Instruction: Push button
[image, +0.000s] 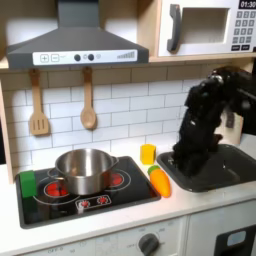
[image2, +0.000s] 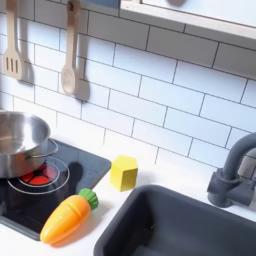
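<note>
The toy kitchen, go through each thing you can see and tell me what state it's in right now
Pincer: over the sink's near-left corner, open or shut cannot be told.
Pot: upright on the stove, between the two burners.
Carrot: lying flat on the counter between stove and sink.
Yellow block: standing on the counter by the wall.
Spatula: hanging on the wall.
Wooden spoon: hanging on the wall.
Microwave: door closed.
</note>
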